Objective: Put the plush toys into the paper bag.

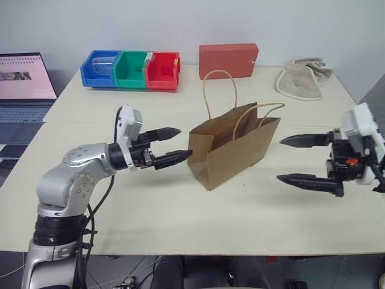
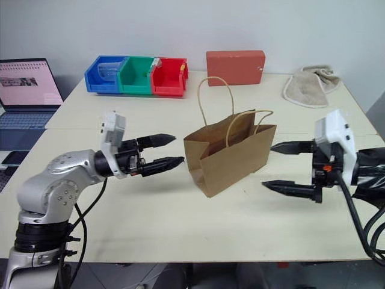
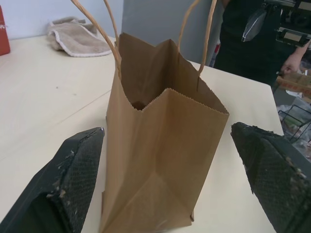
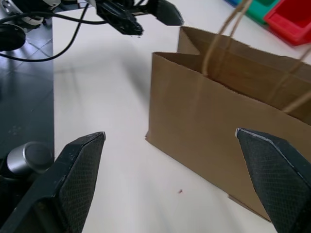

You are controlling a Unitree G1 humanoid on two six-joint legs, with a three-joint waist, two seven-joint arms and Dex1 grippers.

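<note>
The paper bag (image 1: 231, 147) stands upright at frame center on the bench (image 1: 180, 223), the left gripper (image 1: 171, 146) and right gripper (image 1: 304, 159) flanking it with jaws open and empty. No toys lie outside, so packing looks finished; next, simply retreat.

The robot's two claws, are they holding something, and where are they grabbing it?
No, nothing. The left gripper and the right gripper are both open and empty, one on each side of the standing paper bag, not touching it.
</note>
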